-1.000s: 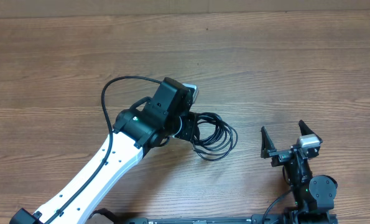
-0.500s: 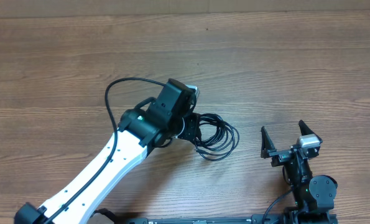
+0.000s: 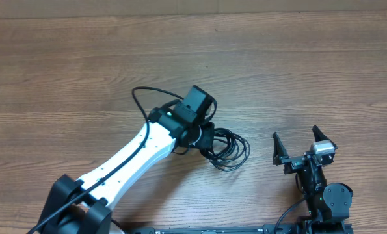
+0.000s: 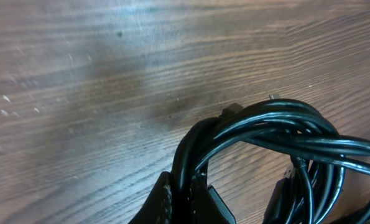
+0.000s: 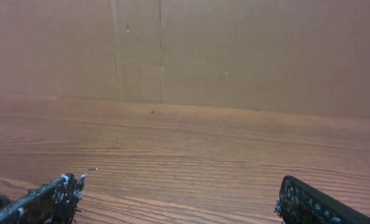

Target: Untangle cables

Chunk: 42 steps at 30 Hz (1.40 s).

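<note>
Bundle of thin black looped cables [image 3: 229, 148] on the brown wooden desk [image 3: 297, 65]: left fingers [image 4: 164, 200] pinch its 9 o'clock end, loops trailing toward 3 o'clock. Right fingers [image 3: 278, 149], spread wide and empty, stand farther off at 3 o'clock.

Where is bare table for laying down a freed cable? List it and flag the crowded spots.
Bare wood spans the far half of the table, beyond the cables. A narrower bare strip lies between the cables and the open right gripper. Crowded: the middle, where the left gripper pinches the bundle.
</note>
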Motion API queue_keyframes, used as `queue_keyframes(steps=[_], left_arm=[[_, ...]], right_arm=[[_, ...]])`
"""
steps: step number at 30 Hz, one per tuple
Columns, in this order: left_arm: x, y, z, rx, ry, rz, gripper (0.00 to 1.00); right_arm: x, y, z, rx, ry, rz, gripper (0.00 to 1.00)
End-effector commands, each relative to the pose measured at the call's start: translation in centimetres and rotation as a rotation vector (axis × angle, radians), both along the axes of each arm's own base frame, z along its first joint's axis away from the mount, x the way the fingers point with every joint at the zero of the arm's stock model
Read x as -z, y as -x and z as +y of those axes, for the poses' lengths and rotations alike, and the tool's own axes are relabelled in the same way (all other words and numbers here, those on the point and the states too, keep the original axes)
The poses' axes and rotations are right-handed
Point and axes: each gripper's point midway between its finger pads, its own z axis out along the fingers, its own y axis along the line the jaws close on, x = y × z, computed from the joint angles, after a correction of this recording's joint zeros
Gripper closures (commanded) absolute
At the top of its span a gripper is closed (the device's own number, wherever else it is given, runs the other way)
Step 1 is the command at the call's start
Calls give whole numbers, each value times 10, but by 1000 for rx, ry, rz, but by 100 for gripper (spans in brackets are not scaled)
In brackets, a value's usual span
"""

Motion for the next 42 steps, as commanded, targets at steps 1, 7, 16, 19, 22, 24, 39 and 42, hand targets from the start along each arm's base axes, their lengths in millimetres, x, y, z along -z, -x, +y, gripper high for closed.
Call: queue_keyframes(steps=[1,7,16,19,22,24,39,42], left_arm=[[5,-2,-10,-96,7,47,96],[31,5,-13,-262,-17,168,96],[37,5,-14,-181,-38,144,39],[38,2,-10,-132,-64,108,17],[38,-3,-6,-92,-94,68,0],[38,-6,-2,-79,-109,48,0],[1,-41,1,148,-118,-92,1],[-1,-42,0,205,-126,-117,0]], right_arm=[[2,0,-1,5,1,-5,0],[2,0,-1,5,1,-5,0],[2,0,-1,5,1,-5,0],[2,0,-1,5,1,-5,0],[2,0,-1,5,1,-5,0],[2,0,-1,5,1,-5,0],[2,0,-1,5,1,-5,0],[2,0,-1,5,1,-5,0]])
